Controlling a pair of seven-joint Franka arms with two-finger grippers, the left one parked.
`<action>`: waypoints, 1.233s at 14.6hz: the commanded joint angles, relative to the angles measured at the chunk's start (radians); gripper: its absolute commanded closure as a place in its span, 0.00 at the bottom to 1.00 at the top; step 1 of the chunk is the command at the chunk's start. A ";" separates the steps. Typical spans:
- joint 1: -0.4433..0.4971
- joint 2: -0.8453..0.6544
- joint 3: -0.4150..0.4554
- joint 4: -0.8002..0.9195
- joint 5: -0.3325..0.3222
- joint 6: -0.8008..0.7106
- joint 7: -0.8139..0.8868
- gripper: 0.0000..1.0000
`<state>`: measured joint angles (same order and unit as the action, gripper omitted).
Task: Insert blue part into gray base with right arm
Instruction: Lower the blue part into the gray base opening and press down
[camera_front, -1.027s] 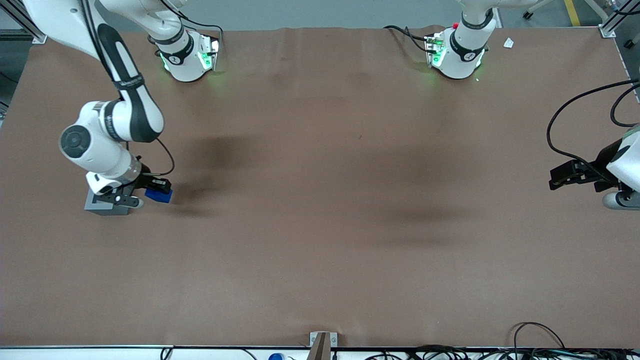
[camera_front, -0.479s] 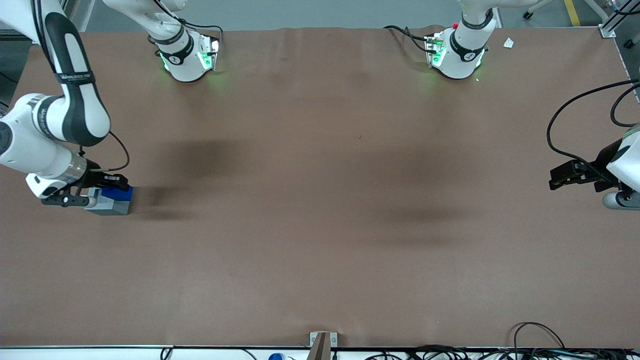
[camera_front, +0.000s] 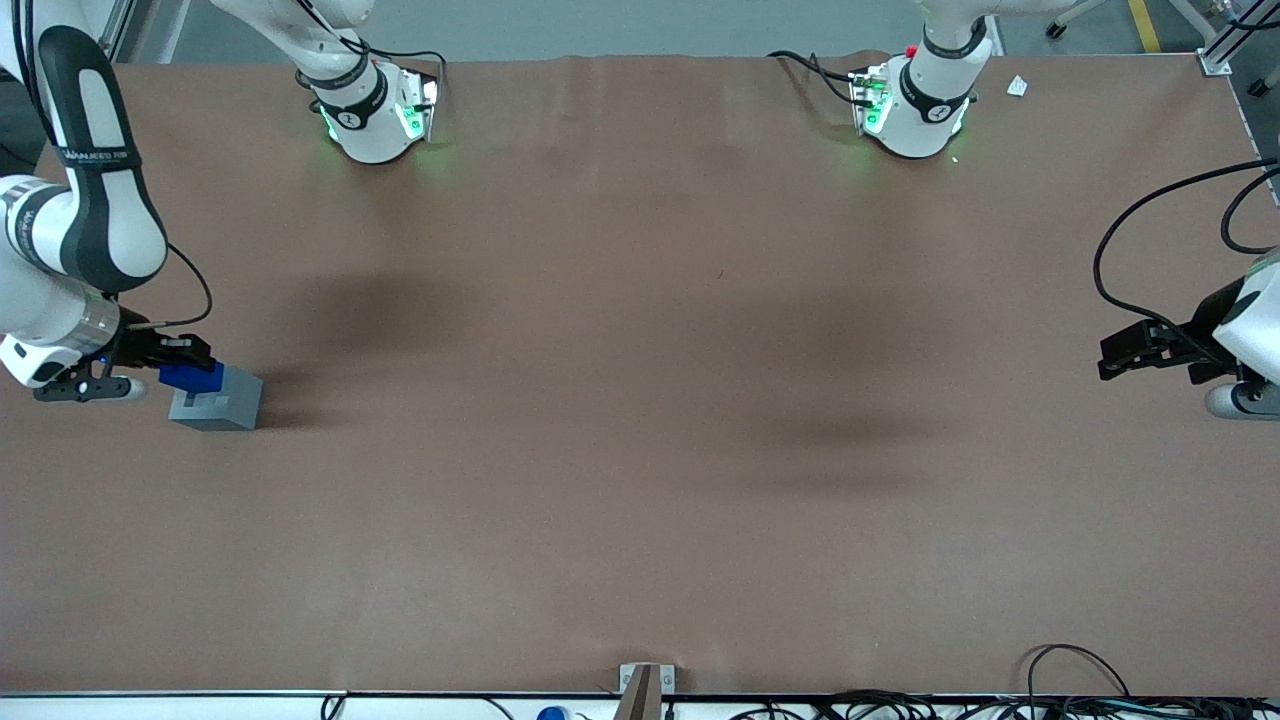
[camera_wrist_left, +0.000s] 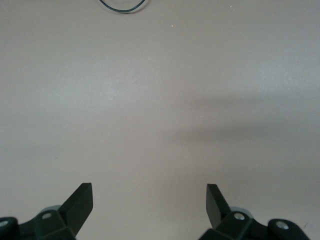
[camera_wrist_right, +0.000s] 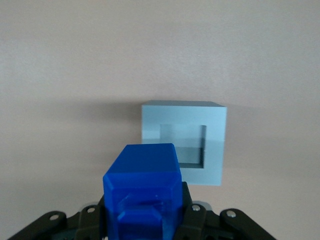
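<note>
Gripper (camera_front: 178, 352) clamped on blue part (camera_front: 190, 377), holding it raised just beside the gray base (camera_front: 216, 403), toward working arm's end. Recess (camera_wrist_right: 183, 145) empty. Part looks rigid, light, smooth plastic; grip on flat sides, stub free.

The gray base (camera_front: 216, 403) rests on the table (camera_front: 640, 450), toward the working arm's end. The gripper (camera_front: 175, 352) holds the blue part (camera_front: 191, 377) above the table, just beside the base, not in its recess (camera_wrist_right: 183, 145).
</note>
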<state>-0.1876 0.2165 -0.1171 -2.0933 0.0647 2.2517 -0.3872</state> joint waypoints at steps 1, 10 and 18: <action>-0.033 0.007 0.016 0.018 0.003 -0.001 -0.025 0.89; -0.049 0.084 0.016 0.053 0.015 0.025 -0.010 0.89; -0.053 0.118 0.016 0.073 0.015 0.039 -0.010 0.89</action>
<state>-0.2192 0.3174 -0.1169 -2.0463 0.0660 2.2915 -0.3969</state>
